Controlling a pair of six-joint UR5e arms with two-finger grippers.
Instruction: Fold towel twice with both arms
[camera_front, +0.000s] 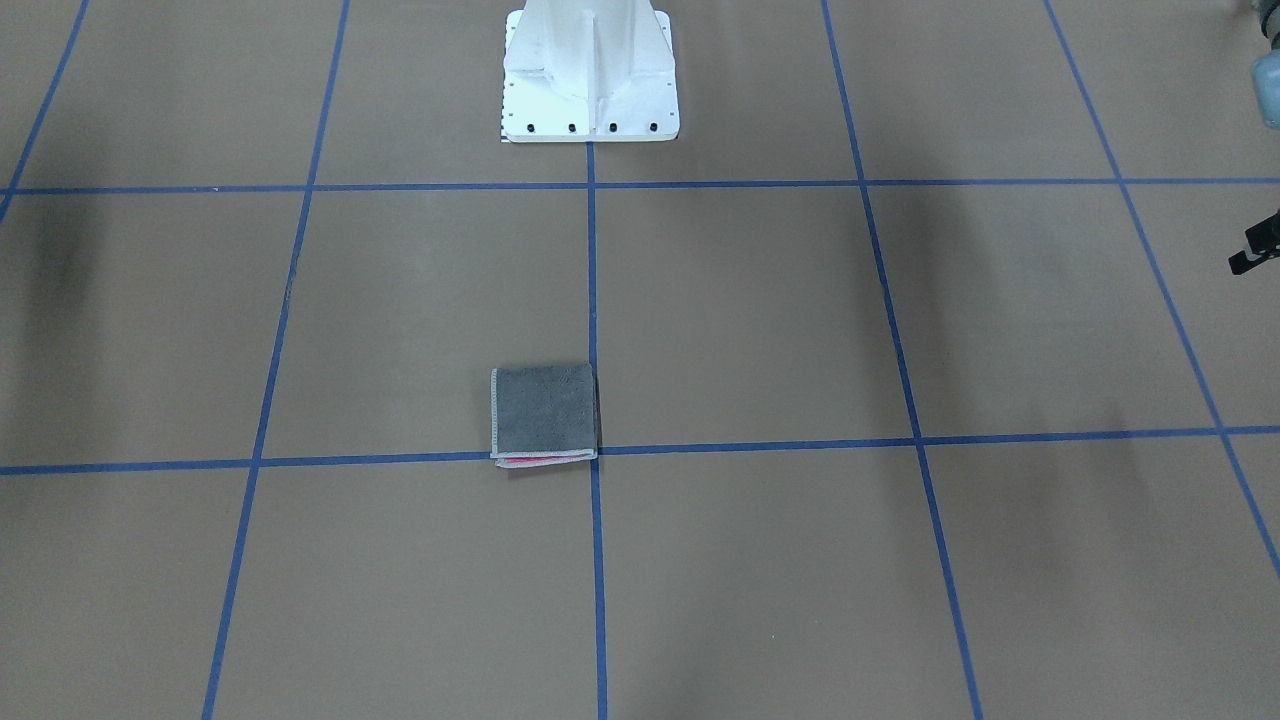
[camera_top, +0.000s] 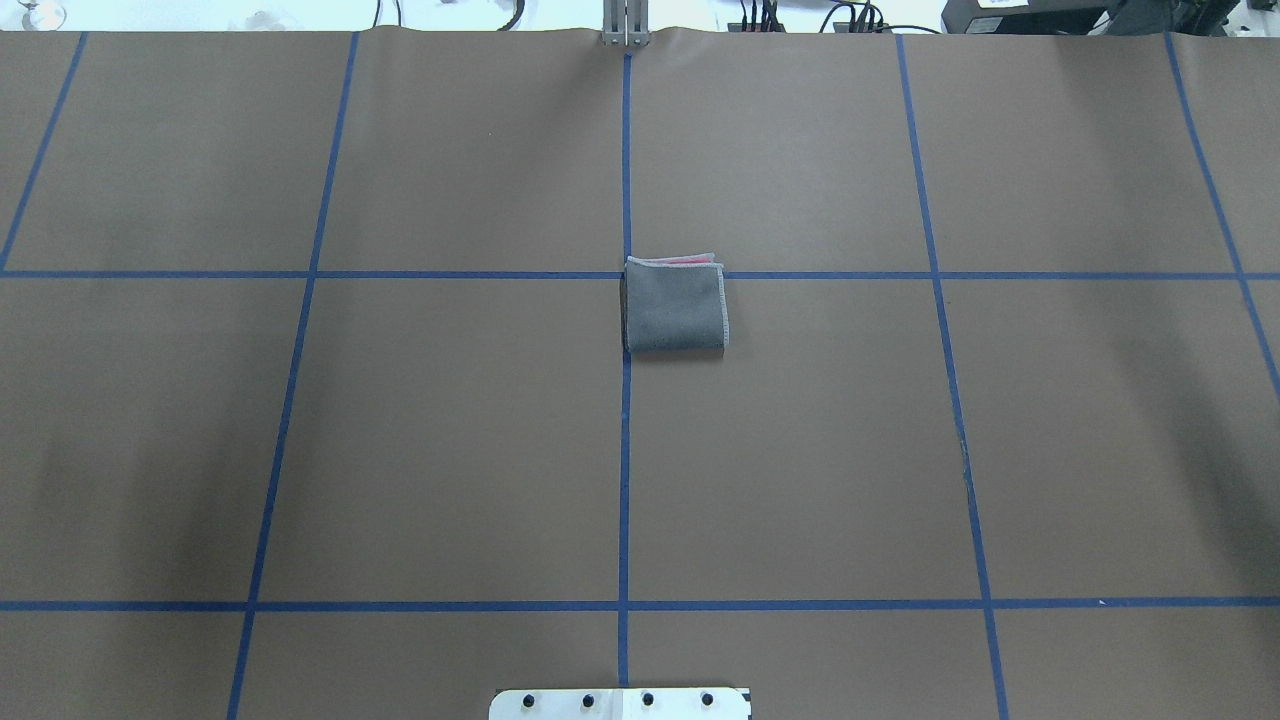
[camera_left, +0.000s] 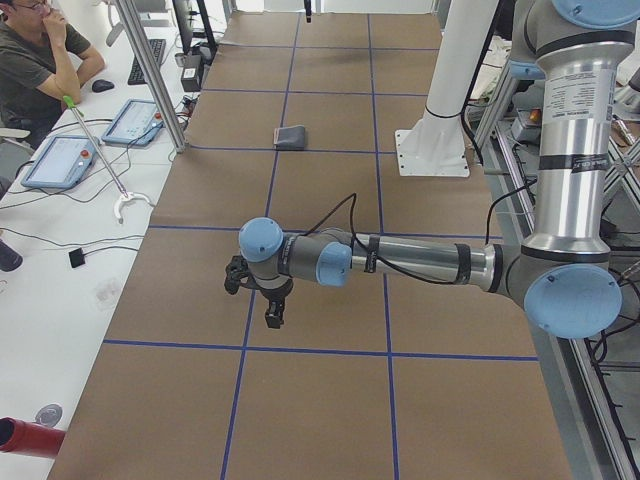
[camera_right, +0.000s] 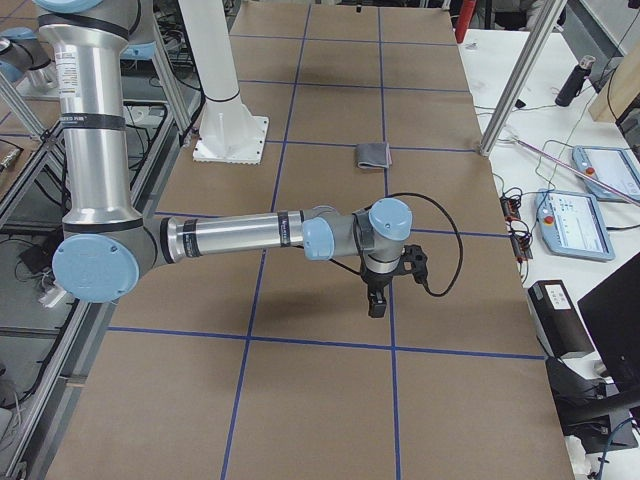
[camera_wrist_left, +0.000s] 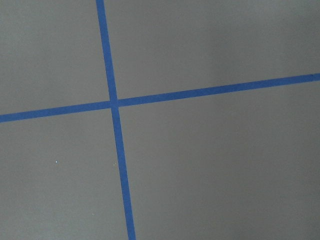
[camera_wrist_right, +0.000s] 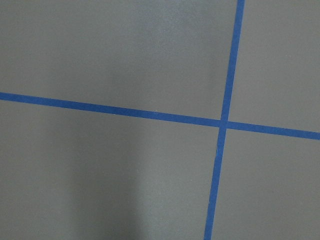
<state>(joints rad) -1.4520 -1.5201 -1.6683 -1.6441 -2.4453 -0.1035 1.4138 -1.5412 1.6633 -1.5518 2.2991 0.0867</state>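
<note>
Squarely before the white pedestal base, the towel lies folded small on the surface, grey face up, with pink peeking at the edge farthest from the base. The left claw and right claw hang well out to either side of the base; they are both wide open.

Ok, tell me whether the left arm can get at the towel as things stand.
Probably yes. The towel lies folded by the centre tape line, the left arm hangs above the table off to one side, and nothing visible stands between them.
</note>
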